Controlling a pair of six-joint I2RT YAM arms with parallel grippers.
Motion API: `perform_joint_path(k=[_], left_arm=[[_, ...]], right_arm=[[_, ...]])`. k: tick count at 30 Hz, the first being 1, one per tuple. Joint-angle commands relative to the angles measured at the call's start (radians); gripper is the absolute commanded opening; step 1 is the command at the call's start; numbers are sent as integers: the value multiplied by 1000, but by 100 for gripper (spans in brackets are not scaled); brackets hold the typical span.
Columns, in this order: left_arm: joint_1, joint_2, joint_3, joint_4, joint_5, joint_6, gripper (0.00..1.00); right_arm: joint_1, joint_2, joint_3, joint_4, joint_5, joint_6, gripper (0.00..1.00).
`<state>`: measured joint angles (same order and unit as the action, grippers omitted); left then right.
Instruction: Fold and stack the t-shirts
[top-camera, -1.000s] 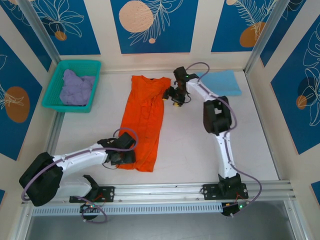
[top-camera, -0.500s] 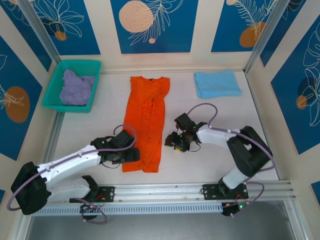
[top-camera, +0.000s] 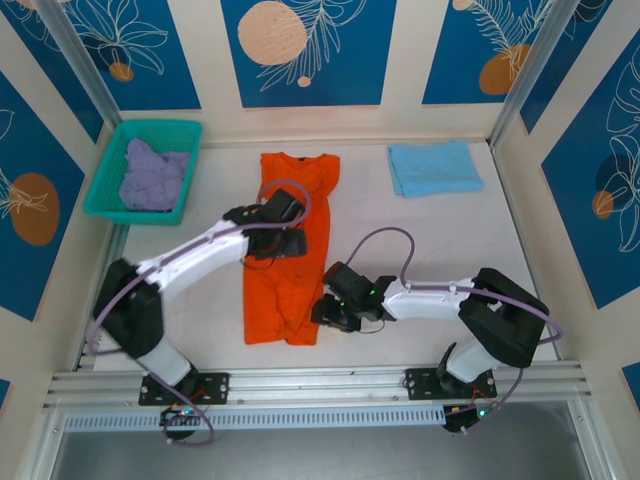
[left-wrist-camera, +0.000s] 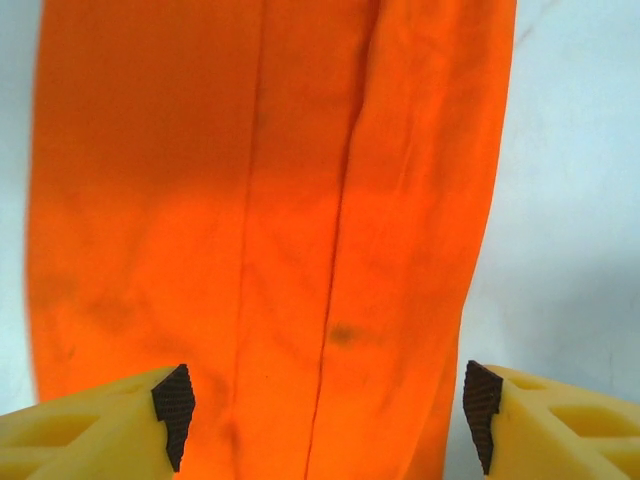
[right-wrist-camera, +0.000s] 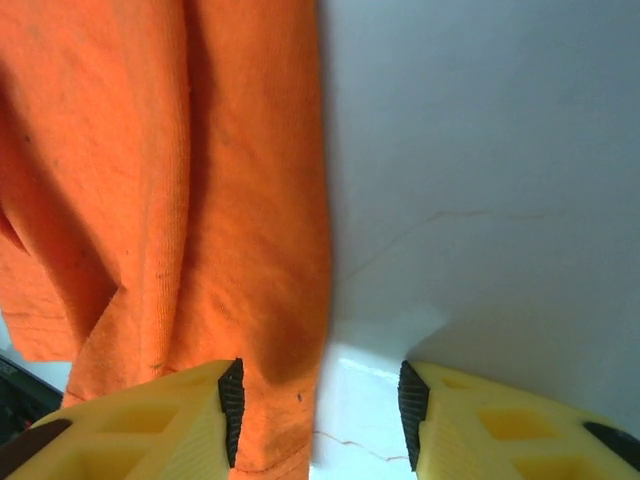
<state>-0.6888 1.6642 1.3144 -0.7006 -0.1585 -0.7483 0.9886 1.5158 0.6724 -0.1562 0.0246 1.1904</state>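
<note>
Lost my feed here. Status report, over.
Left gripper open over the orange shirt, mid-length. Right gripper open, straddling its right edge near the hem. Blue shirt, basket well apart.

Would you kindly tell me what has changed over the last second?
The left gripper moved from the near hem of the orange t-shirt up to its middle. The right gripper came from beside the collar end down to the right edge near the hem. Both are open, gripping nothing. The light blue t-shirt, lavender t-shirt and basket stayed put.
</note>
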Motion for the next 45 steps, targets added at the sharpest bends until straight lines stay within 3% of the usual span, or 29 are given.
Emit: perform_joint_path(k=[1,5,12,16,20,32,42,43,45], left_arm=[[52,183,192,10,18,84,71],[88,408,454,-54,17,139,68],[120,749,899,-170,-64,254,67],[152,925,1106,-187,-44,291,67],[174,1075,1325,-233,1,302,67],[193,1164,1349,-80,54,175,66],[219,1203,1393,-75,96,114,64],[219,1204,1394,-73,104,114,64],[219,1203,1394,-64,139,118,65]], right_arm=[[67,65,13,-52,-37,67,44],[87,86,26,-58,-34,83,42],[94,115,30,-44,-40,86,16],[64,117,11,-62,-63,83,2],[21,63,-21,-107,-63,70,0],[-141,-133,-49,-361,-31,-23,0],[-100,-303,-213,-384,-34,101,0],[-95,-312,-219,-389,-30,113,1],[-87,-327,-217,-413,-11,130,13]])
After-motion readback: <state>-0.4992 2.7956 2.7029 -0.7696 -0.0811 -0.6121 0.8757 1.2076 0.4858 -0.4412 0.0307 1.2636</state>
